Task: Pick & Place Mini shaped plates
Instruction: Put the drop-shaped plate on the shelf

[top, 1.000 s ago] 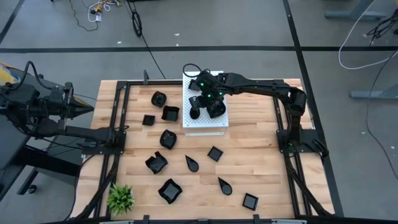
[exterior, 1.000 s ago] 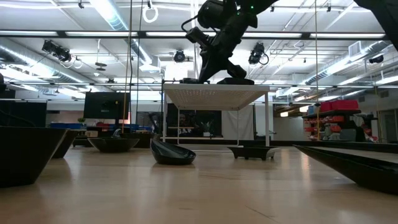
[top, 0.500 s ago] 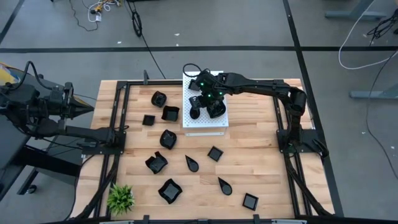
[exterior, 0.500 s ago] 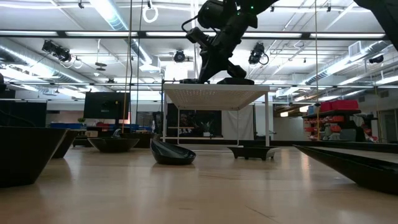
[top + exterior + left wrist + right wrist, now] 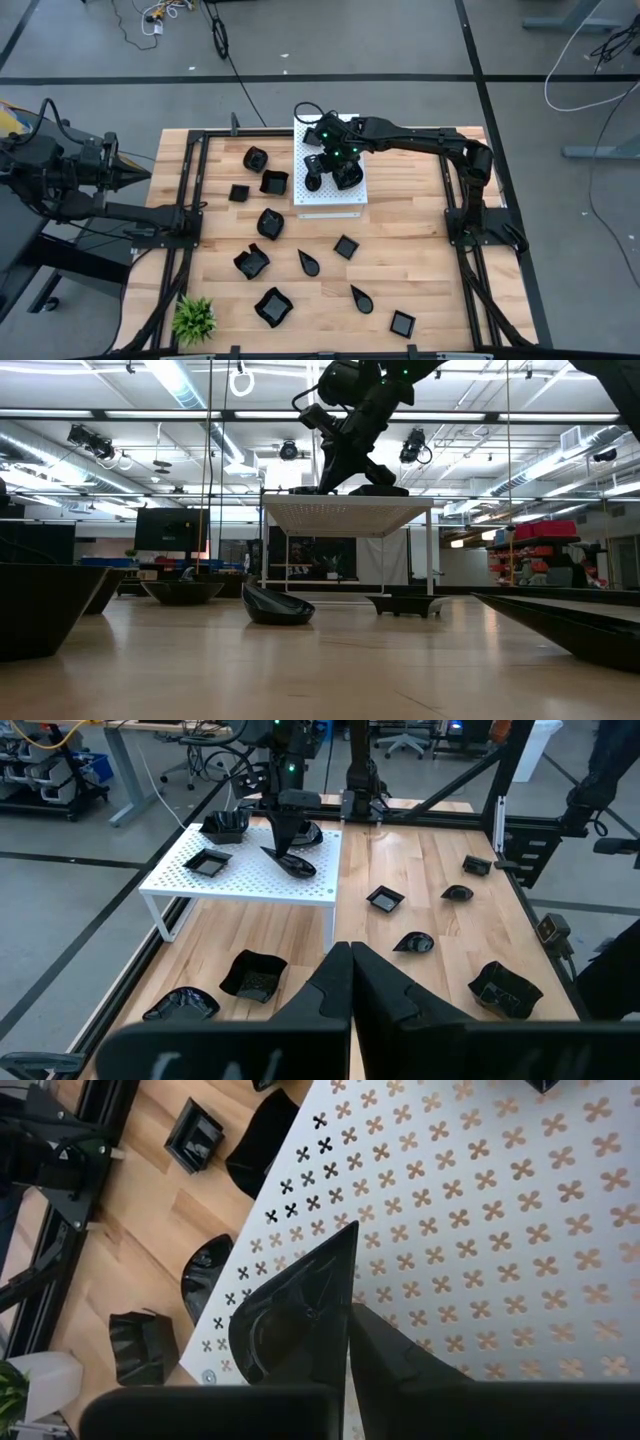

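Glossy black mini plates [image 5: 272, 222] scattered on table, several on board

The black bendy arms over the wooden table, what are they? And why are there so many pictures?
They are two robot arms, and each ends in a two-finger pincer called a gripper. One picture looks straight down, one looks level across the table, and one comes from a camera on each wrist. Small shiny black mini plates lie scattered on the wood, next to a little green plant. A few more plates sit on the white board full of holes. The right gripper is down on that board, right at a teardrop plate. I cannot tell whether it grips it. The left gripper waits at the table's side, shut and holding nothing.
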You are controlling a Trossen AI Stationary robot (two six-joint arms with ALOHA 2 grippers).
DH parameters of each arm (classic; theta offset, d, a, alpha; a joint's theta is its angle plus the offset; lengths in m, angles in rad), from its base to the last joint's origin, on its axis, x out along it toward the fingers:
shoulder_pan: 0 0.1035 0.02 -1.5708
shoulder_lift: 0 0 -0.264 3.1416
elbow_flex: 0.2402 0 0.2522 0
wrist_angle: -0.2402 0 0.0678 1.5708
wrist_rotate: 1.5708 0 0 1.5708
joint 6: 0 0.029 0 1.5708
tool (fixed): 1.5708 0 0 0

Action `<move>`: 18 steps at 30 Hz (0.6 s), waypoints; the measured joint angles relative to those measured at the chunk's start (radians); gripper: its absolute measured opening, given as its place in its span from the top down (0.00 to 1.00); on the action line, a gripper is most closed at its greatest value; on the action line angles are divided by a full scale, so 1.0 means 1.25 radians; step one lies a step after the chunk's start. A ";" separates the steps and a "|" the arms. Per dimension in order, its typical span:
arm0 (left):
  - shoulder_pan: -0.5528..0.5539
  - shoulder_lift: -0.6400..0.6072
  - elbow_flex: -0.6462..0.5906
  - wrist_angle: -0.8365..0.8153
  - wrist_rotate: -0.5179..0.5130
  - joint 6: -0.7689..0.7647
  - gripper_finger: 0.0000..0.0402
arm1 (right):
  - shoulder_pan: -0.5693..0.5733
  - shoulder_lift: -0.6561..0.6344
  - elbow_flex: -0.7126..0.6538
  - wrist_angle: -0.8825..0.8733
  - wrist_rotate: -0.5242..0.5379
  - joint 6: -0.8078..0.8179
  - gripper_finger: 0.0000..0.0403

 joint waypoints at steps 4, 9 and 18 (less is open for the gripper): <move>0.000 0.000 0.000 0.000 0.000 0.000 0.99 | 0.000 0.000 0.000 0.000 0.014 -0.002 0.96; 0.000 0.000 0.000 0.000 0.000 0.000 0.99 | 0.000 0.000 0.000 0.000 0.019 -0.008 0.96; 0.000 0.000 0.000 0.000 0.000 0.000 0.99 | 0.000 0.000 0.000 0.000 0.024 -0.008 0.96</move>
